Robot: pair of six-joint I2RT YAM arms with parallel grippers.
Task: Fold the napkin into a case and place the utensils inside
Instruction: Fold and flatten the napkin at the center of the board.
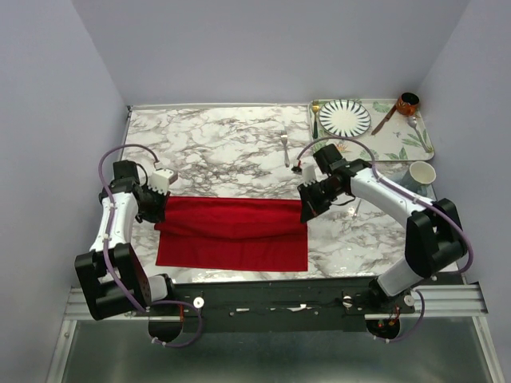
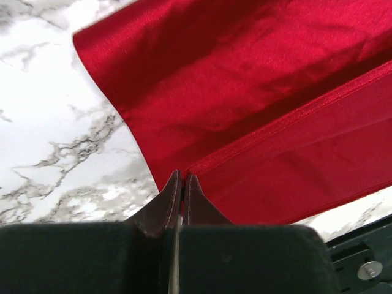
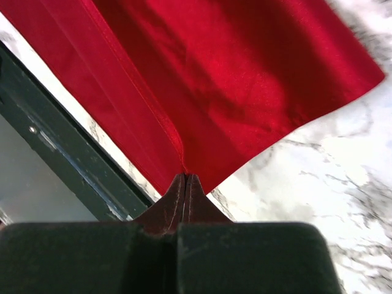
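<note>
Marble tabletop, mid-frame: left gripper and right gripper clamp the napkin by its upper corners; soft, limp cloth, probably best held at hemmed corners.

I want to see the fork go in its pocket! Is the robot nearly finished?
Not yet. Done: the napkin is already doubled, one layer lying over another. In hand: the left gripper and right gripper are each shut on an end of its upper layer, mid-fold. Left: it isn't a narrow case yet, and the fork lies bare on the marble table beyond the cloth.
</note>
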